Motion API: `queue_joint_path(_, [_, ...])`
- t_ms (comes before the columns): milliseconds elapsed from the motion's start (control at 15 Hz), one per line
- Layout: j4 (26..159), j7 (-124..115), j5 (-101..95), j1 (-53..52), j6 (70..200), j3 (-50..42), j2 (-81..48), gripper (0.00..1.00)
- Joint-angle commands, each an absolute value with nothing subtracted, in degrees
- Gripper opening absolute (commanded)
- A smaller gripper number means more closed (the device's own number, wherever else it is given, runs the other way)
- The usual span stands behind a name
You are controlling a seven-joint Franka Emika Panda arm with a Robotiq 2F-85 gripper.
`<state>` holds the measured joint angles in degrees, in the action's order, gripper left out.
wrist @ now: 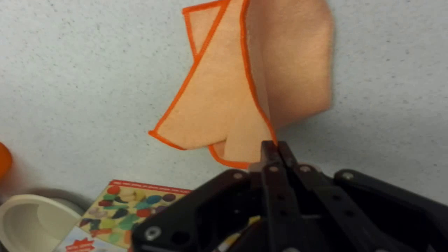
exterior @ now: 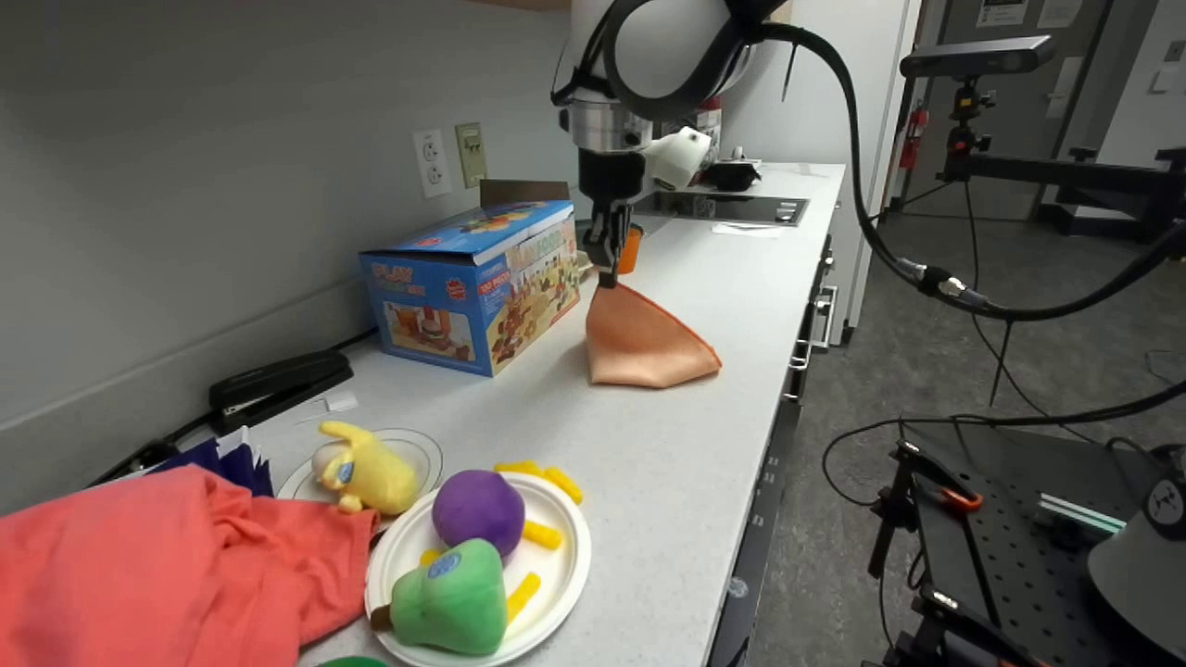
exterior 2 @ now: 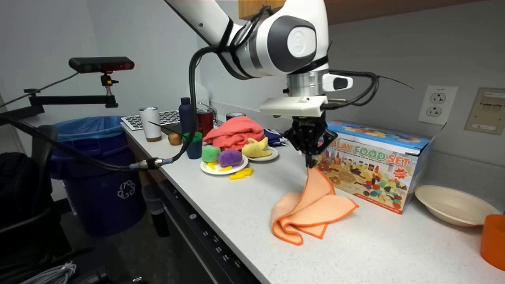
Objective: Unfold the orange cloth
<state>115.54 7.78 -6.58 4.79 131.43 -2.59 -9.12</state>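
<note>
While the pincer (exterior 2: 310, 162) pinches the top of the orange cloth (exterior 2: 319, 209), the lower folds rest on the counter (exterior 2: 236, 201). Both exterior views show most of the blue box (exterior: 482, 296), which the wrist view cuts off; whether a corner is gripped is unclear.

Purple toy (exterior: 479, 512) on plate (exterior: 561, 587); bowl (exterior 2: 455, 204) beside box (exterior 2: 371, 167)

A grey wall (exterior: 259, 130) is running along the white table (exterior: 649, 463), a wooden cabinet (exterior 2: 249, 8) is hanging above, and dark floor (exterior: 927, 361) is stretching toward a door (exterior: 1019, 120).
</note>
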Motion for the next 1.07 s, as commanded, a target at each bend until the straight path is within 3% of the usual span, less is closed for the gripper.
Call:
queue_joint_path(0, [114.48,9.93,-4.58,2.89,128.71,-0.65,-8.68,0.01])
queue_joint_path(467, [114.03,10.01,-3.05,0.15,127.95,2.35,-9.88,0.01])
queue_joint_path(1000, [114.73,9.76,-12.84,-0.24,125.11,1.26,0.27,0.01])
